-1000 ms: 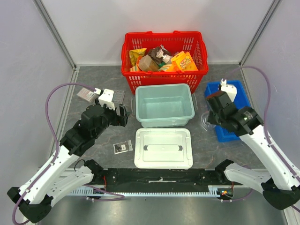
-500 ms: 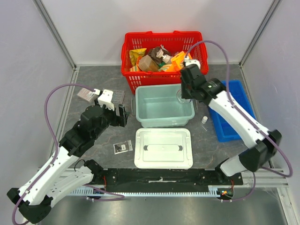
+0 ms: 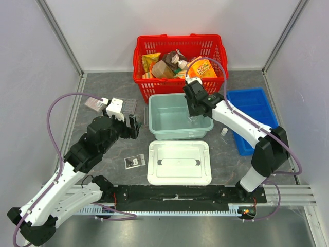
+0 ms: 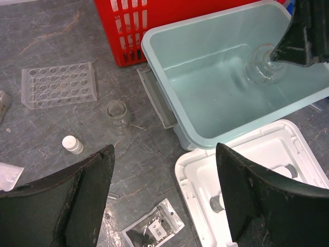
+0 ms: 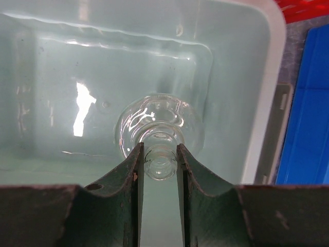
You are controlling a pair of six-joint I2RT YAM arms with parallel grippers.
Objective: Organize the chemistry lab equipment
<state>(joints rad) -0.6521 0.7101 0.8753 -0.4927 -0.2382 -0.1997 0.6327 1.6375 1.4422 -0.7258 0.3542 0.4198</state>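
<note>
Flask (image 5: 157, 128), clear glass, round-bellied: judged light, rigid, slippery, breakable. Location: inside pale bin (image 5: 51, 92), toward the right side. Right tool (image 5: 158, 154) clamped on its narrow neck, the soundest holding point. Left tool (image 4: 164, 154) wide open, empty

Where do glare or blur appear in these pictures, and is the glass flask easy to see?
Right wrist: white glare patches on the floor of the pale green bin; the glass flask, held in the right gripper, shows mainly by its highlights. Left wrist: sharp overall, but the flask is faint against the bin. Top external: even light, no strong shadows; the flask is hardly visible.
</note>
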